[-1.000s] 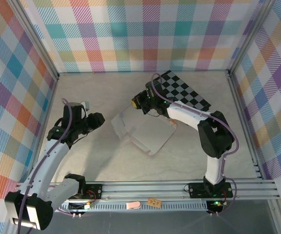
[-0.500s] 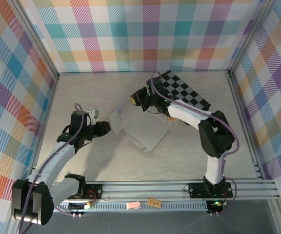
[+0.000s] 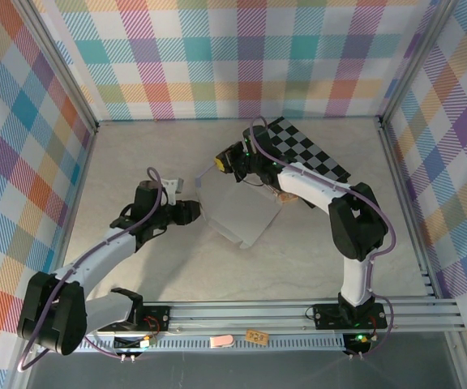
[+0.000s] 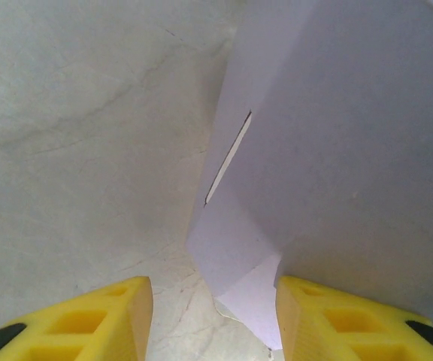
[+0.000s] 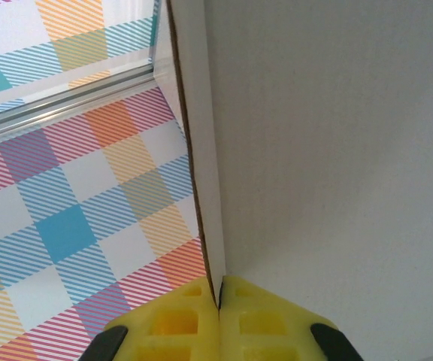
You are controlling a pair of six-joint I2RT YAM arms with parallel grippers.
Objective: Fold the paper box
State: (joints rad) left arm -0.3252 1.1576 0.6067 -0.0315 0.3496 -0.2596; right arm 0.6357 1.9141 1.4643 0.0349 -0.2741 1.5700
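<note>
Box (image 3: 242, 215) leans tilted beside the checkerboard (image 3: 308, 152), its top edge clamped in the right end effector (image 3: 216, 168). The left end effector (image 3: 194, 212), jaws apart, has the box's low corner between them.

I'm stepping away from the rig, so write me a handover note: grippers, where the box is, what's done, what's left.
Right gripper: shut on the box edge, holding that side up off the table.
Left gripper: open, straddling a lower box corner, not gripping.
Done: sheet raised, partly creased.
Left: fold the flaps and close the box.
</note>
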